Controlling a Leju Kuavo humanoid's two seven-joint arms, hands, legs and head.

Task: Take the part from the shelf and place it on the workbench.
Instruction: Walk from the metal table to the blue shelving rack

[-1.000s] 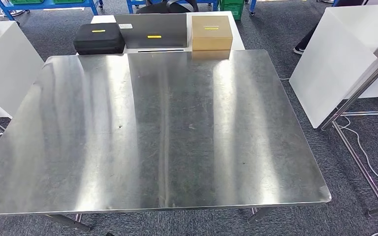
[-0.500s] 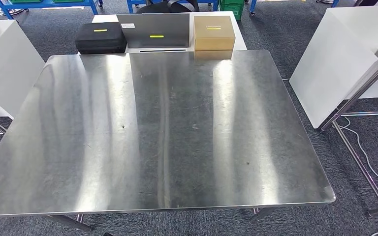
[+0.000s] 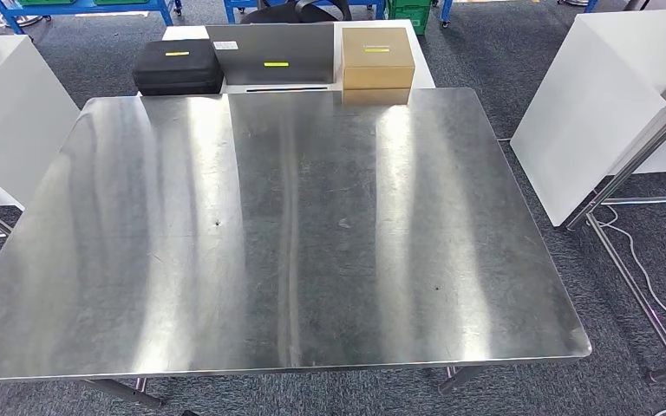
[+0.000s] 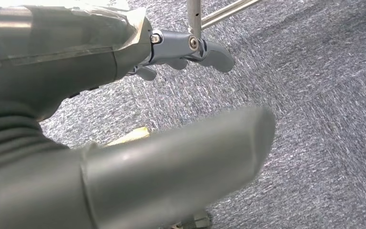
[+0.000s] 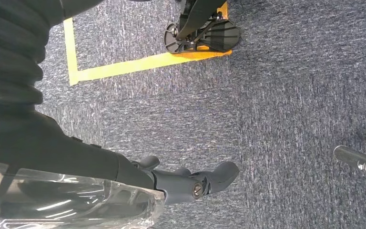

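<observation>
The steel workbench [image 3: 312, 217] stands right in front of me, its scratched top bare. My left hand [image 4: 100, 62] hangs over the grey carpet with its fingers [image 4: 209, 50] stretched out and nothing in them. My right hand [image 5: 124, 171] also hangs low over the carpet, and its fingers [image 5: 214, 176] are straight and hold nothing.
Behind the workbench a white table carries a black case [image 3: 177, 66], a grey flat case [image 3: 270, 54] and a tan box [image 3: 376, 57]. White tables stand at left [image 3: 0, 113] and right [image 3: 607, 95]. A steel frame [image 3: 633, 165] is at the right. Yellow floor tape [image 5: 124, 67] lies near my right hand.
The whole head picture shifted slightly a second ago, so the camera moved a little. Since half a second ago nothing has changed.
</observation>
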